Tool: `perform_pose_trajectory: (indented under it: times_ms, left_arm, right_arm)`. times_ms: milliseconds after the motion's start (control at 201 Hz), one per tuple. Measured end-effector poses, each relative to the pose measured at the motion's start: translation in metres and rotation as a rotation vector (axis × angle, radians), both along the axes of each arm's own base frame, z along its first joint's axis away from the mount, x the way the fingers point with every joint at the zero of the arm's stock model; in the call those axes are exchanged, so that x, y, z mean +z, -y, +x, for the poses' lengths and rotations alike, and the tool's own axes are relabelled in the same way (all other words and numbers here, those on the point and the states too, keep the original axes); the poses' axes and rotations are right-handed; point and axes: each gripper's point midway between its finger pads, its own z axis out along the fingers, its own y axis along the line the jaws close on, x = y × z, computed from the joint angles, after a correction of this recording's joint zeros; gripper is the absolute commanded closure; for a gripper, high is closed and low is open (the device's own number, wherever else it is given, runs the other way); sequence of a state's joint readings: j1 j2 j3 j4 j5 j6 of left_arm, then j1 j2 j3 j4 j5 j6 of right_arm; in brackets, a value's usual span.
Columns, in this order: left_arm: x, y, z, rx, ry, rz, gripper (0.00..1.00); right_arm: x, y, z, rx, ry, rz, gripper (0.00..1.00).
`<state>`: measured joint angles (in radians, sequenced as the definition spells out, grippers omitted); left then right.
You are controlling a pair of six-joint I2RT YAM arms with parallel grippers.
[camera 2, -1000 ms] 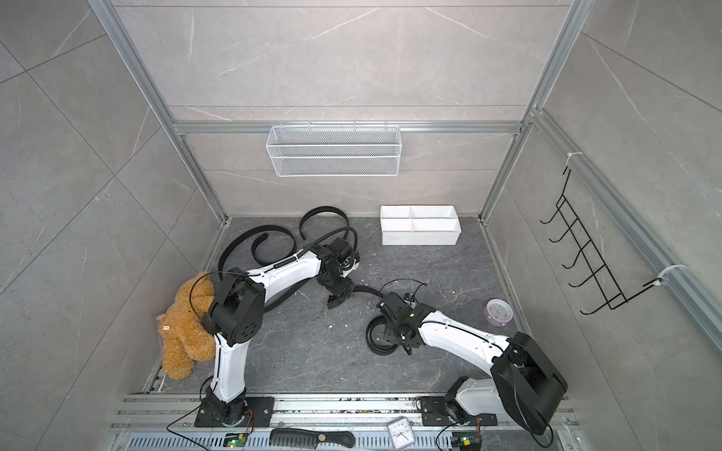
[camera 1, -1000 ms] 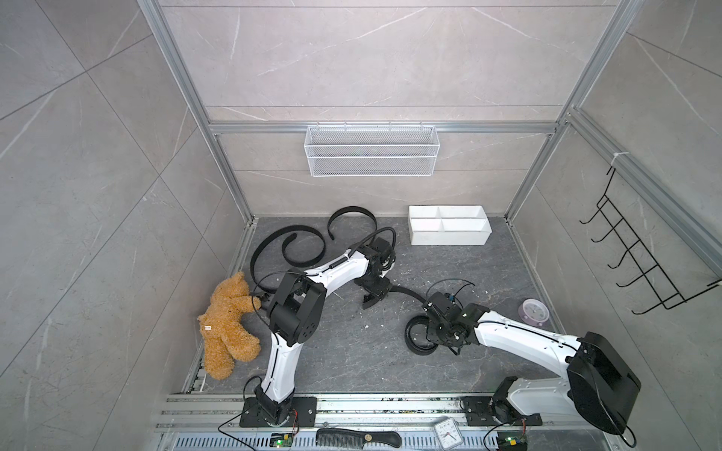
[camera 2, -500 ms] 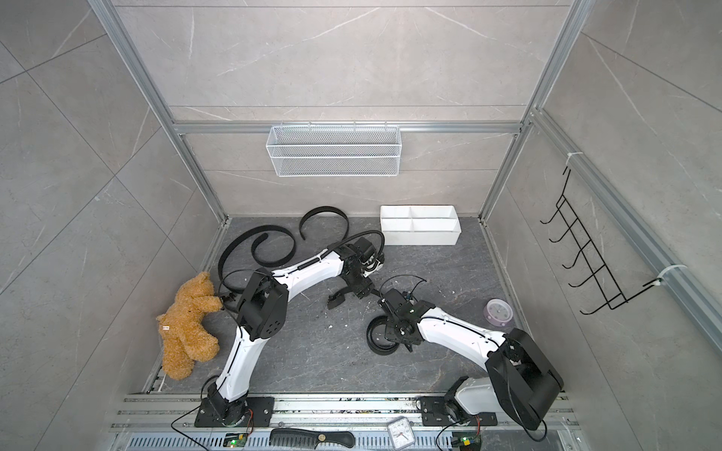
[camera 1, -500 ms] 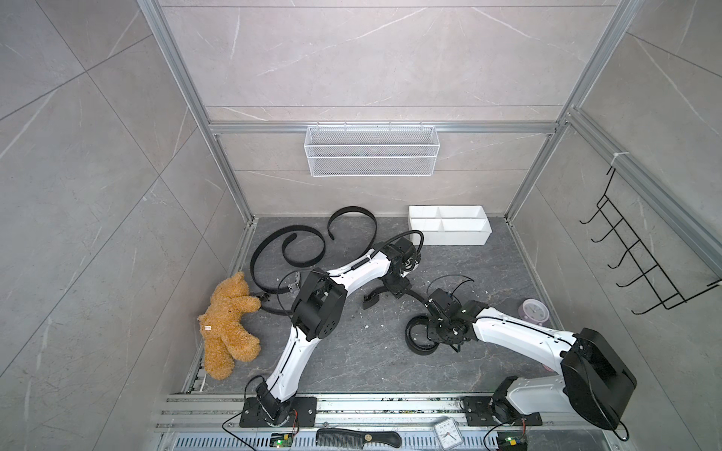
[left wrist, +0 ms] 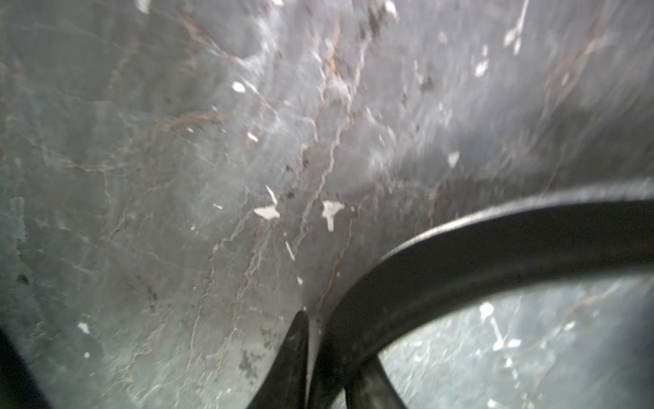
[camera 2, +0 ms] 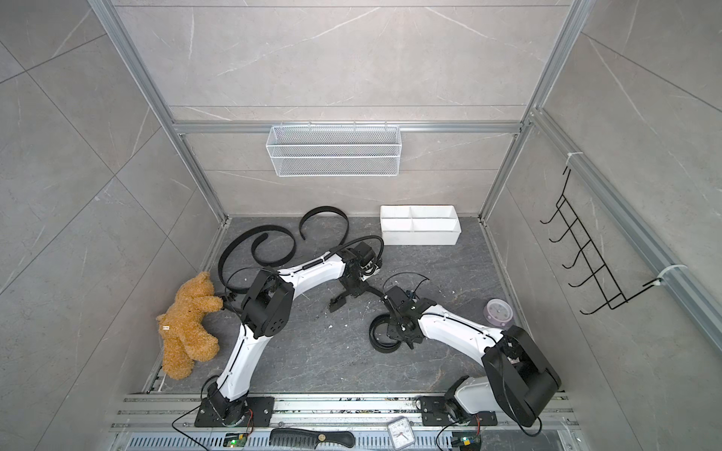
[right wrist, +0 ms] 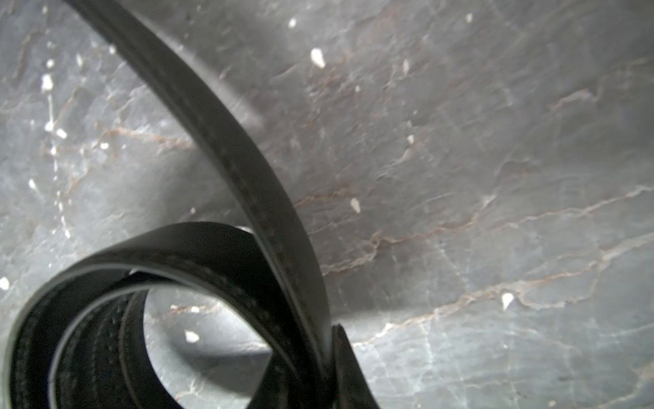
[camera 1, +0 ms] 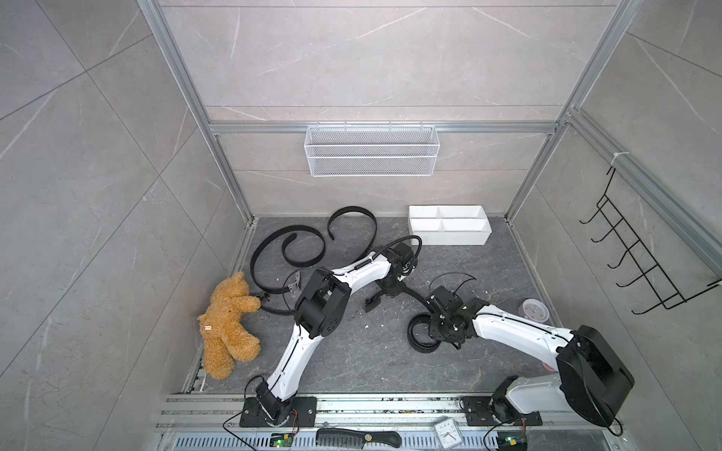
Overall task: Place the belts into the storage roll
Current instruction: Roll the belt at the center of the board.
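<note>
One black belt lies mid-floor, its buckle end to the left and its other end wound into a coil. My left gripper is shut on the strap near the buckle; in the left wrist view the strap curves away from the gripper. My right gripper is shut on the coil's outer wrap, seen close at the gripper. Two more belts curl at the back left. The white storage roll stands against the back wall, its compartments empty.
A brown teddy bear lies by the left wall, near the belts' buckles. A white wire basket hangs on the back wall and a black hook rack on the right wall. A small pink round clock sits at the right.
My left arm has swung to the right along the strap, and its gripper has closed on the belt. The right gripper has kept its hold on the coil.
</note>
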<state>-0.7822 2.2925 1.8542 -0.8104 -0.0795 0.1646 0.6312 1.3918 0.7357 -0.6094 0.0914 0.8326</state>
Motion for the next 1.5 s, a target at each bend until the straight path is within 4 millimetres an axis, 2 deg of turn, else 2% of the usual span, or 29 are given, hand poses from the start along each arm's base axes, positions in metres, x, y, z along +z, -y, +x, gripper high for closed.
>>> perform_pose_trajectory:
  times_ms: [144, 324, 543, 687, 836, 901, 981, 1095, 1329, 1503]
  left_arm:
    - [-0.001, -0.016, -0.017, 0.074, -0.033, 0.005, 0.99]
    - [-0.002, -0.041, -0.049, 0.218, -0.098, -0.021, 1.0]
    - [-0.003, -0.048, -0.085, 0.411, -0.185, -0.126, 1.0]
    - [-0.003, -0.046, -0.105, 0.508, -0.224, -0.18, 1.0]
    - [-0.002, -0.04, -0.112, 0.566, -0.249, -0.218, 1.0]
    - [-0.002, -0.037, -0.115, 0.581, -0.256, -0.224, 1.0]
    - [-0.002, -0.035, -0.118, 0.602, -0.262, -0.232, 1.0]
    - [-0.002, -0.032, -0.125, 0.629, -0.268, -0.254, 1.0]
    - [-0.002, -0.03, -0.13, 0.709, -0.272, -0.319, 1.0]
    - [-0.002, -0.016, -0.133, 0.768, -0.282, -0.385, 1.0]
  right_arm:
    - [0.003, 0.006, 0.017, -0.03, 0.015, -0.016, 1.0]
    - [-0.007, 0.012, 0.033, -0.07, 0.006, -0.031, 1.0]
    - [-0.013, 0.007, 0.048, -0.108, 0.016, -0.003, 1.0]
    - [-0.014, 0.003, 0.056, -0.125, 0.017, 0.003, 0.87]
    - [-0.018, 0.004, 0.058, -0.13, -0.024, -0.027, 0.81]
    - [-0.02, 0.004, 0.058, -0.132, -0.051, -0.04, 0.74]
    - [-0.02, 0.002, 0.073, -0.144, -0.029, -0.042, 0.72]
    - [-0.019, 0.005, 0.093, -0.175, 0.014, -0.03, 0.72]
    - [-0.019, 0.008, 0.102, -0.193, 0.029, -0.007, 0.71]
    - [-0.019, 0.007, 0.117, -0.213, 0.048, 0.024, 0.72]
